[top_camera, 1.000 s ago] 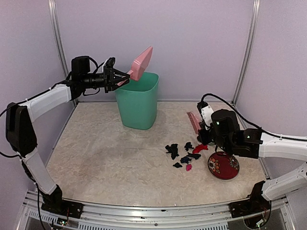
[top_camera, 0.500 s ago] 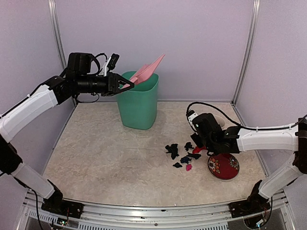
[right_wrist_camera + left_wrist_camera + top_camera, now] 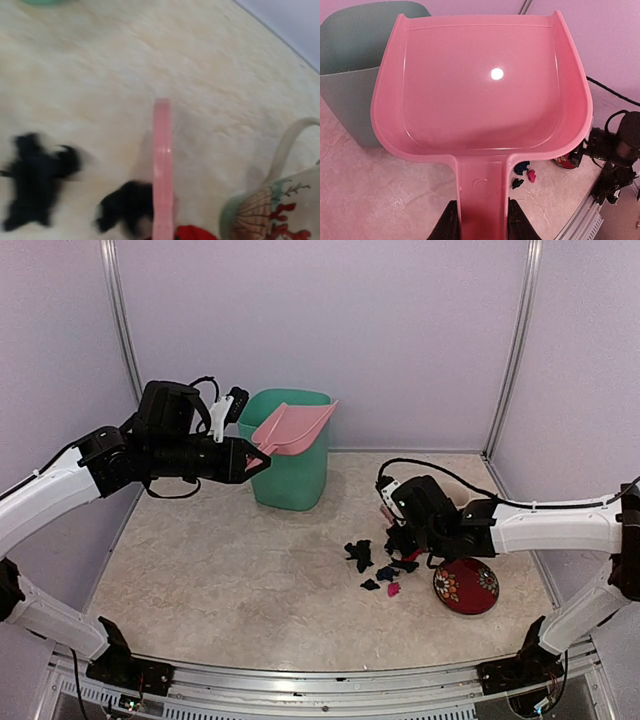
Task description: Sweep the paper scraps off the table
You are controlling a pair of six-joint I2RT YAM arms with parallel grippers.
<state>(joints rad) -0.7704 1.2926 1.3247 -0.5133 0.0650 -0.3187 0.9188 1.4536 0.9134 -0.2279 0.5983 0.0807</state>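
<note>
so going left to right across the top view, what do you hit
left gripper → bin → scraps → cup; dustpan overlaps the bin, so skipped

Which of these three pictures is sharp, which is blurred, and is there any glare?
Top external view: sharp, evenly lit, only soft shadows on the table. Left wrist view: sharp, with one round white glare spot on the pink dustpan. Right wrist view: blurred throughout; the paper scraps are smeared dark blotches, and the pink brush and cup have soft edges.
</note>
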